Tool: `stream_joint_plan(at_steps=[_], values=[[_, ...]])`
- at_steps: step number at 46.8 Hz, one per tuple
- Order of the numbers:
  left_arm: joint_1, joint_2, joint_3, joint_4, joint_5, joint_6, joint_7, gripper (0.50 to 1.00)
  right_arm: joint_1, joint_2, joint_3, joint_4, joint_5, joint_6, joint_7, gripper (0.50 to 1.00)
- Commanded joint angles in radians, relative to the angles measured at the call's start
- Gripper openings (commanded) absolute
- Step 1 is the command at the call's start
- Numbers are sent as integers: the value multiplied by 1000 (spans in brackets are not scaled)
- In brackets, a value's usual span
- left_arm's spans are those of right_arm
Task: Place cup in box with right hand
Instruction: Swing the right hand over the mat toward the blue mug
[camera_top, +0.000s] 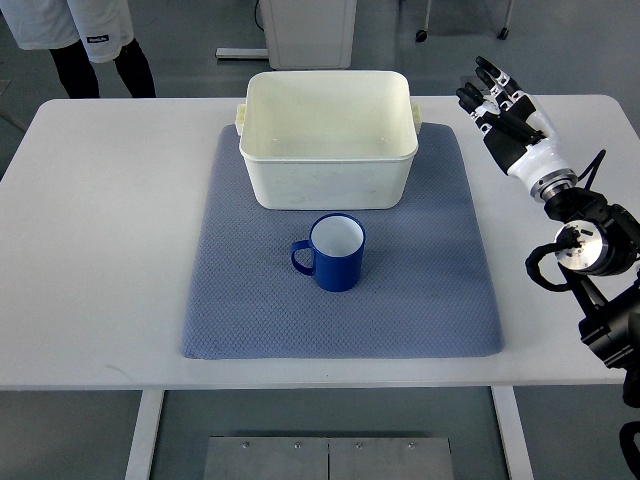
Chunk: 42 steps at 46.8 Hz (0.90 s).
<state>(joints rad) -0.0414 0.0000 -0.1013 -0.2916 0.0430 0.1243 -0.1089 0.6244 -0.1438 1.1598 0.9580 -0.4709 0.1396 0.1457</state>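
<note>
The table (100, 250) was the biggest thing in the shot, plain white and taking up nearly the whole picture. On top of it sat a blue-grey mat (420, 290) with a fine dotted texture, roughly square and centred.

Next down in size, the box (328, 170) was a cream-white plastic tub with little handle lips on both short ends, parked on the far half of the mat, open side up. Nothing was inside it as far as I could see.

The right arm came in from the right edge, all black joints and cables, over the table's right side and clear of the mat. The right hand (505, 110) was up near the far right corner of the box but not touching it, fingers stretched out and slightly apart, holding nothing.

A person stood at the far left corner behind the table, just legs (100, 65) in dark trousers and the hem of white shorts showing.

Smallest of all, the cup (337, 252) was a dark blue enamel mug with a white inside, standing upright on the mat just in front of the box, handle pointing left. It was well apart from the hand.
</note>
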Motion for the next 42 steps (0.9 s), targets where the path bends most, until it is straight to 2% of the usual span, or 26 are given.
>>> stream_joint_plan(at_steps=[1, 17, 35, 42], values=[[0, 0, 0, 0, 0, 0, 0, 1000, 3, -2, 0, 18, 0, 0, -2, 1000], [0, 0, 0, -1, 0, 0, 0, 1000, 43, -43, -28, 87, -3, 3, -6, 1000], [0, 0, 0, 0, 0, 0, 0, 1000, 40, -91, -106, 238, -44, 9, -6, 1000], [0, 0, 0, 0, 0, 0, 0, 1000, 38, -92, -118, 269, -110, 49, -3, 1000]])
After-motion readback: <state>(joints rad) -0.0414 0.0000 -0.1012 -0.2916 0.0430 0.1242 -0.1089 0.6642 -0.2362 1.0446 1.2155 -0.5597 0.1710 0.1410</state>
